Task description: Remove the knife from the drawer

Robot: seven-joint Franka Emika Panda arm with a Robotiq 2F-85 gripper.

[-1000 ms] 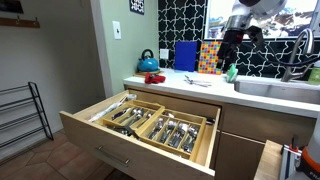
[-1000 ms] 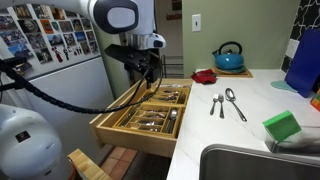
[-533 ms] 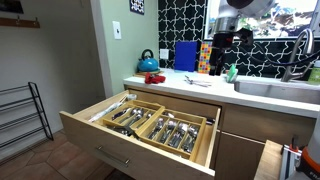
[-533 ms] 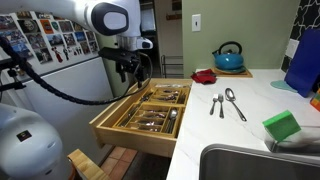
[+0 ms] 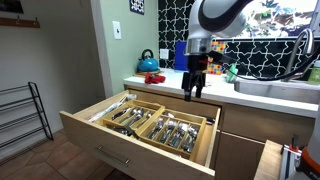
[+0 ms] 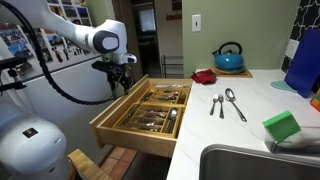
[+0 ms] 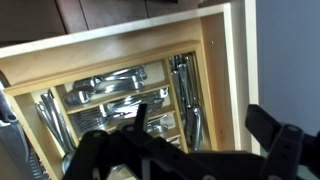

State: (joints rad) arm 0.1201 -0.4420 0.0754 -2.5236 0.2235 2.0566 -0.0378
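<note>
The drawer (image 5: 108, 148) is seen pulled out from under the front edge of the counter (image 6: 215, 125), its wooden tray (image 7: 120, 42) filled with cutlery (image 7: 115, 85). The knife is still inside; which piece it is cannot be told, though long slim pieces (image 7: 186, 95) are laid in the narrow side compartment. The gripper (image 5: 193, 92) is held above the drawer, clear of the cutlery, its fingers (image 7: 275, 140) spread wide with nothing grasped. On the counter, two forks and a large spoon are laid near the front edge, a green sponge (image 6: 282, 125) is set by the sink (image 6: 250, 160), and a blue kettle (image 6: 229, 57) is placed toward the back corner.
</note>
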